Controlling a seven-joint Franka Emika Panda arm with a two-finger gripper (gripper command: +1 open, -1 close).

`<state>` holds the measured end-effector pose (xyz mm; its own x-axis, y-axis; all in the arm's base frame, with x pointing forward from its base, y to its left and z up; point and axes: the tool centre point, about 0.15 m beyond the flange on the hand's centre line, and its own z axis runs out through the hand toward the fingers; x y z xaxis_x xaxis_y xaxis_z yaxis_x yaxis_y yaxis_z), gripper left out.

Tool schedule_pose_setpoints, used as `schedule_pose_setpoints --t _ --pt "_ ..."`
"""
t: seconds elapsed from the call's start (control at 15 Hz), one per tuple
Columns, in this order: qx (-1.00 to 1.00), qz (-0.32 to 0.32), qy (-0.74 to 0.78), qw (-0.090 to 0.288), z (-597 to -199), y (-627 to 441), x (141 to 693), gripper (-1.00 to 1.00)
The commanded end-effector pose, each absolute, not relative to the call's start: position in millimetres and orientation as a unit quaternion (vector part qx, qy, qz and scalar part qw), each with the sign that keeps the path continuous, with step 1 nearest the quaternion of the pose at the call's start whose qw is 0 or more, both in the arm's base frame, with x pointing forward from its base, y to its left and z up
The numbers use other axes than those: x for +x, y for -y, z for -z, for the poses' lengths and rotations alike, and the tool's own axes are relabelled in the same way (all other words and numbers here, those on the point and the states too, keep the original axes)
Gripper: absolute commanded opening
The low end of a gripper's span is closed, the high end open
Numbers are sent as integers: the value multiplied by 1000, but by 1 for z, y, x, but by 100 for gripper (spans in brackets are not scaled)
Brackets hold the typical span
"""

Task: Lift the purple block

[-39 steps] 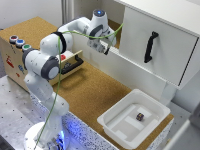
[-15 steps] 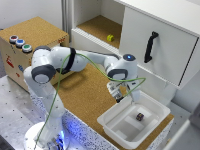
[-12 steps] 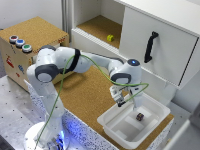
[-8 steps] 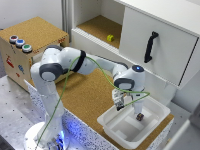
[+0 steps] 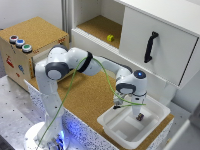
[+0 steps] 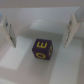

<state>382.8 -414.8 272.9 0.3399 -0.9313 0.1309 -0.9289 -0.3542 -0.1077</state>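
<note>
The purple block (image 5: 141, 117) is a tiny dark cube lying on the floor of the white tray (image 5: 112, 125) at the exterior view's lower right. In the wrist view the purple block (image 6: 42, 49) shows yellow marks on its top face and sits between my two fingers (image 6: 7, 32). My gripper (image 5: 131, 107) hangs just above the tray, its jaws open, a little toward the exterior view's left of the block. It holds nothing.
A small yellow-green object (image 5: 110, 37) lies on the cork shelf inside the white cabinet (image 5: 155, 45) with a black handle. A cork box (image 5: 30, 50) with coloured buttons stands at the exterior view's left. A green cable runs along the arm.
The arm swung from the cabinet shelf down over the tray. In the last half second the gripper dropped lower toward the block.
</note>
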Motion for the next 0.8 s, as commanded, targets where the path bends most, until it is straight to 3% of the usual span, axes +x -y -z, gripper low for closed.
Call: schedule_pose_setpoints --t 0.0,0.73 --pt "-793 31 -607 30 -234 429 410 100" --pt "-789 23 -614 -13 -216 451 390 100"
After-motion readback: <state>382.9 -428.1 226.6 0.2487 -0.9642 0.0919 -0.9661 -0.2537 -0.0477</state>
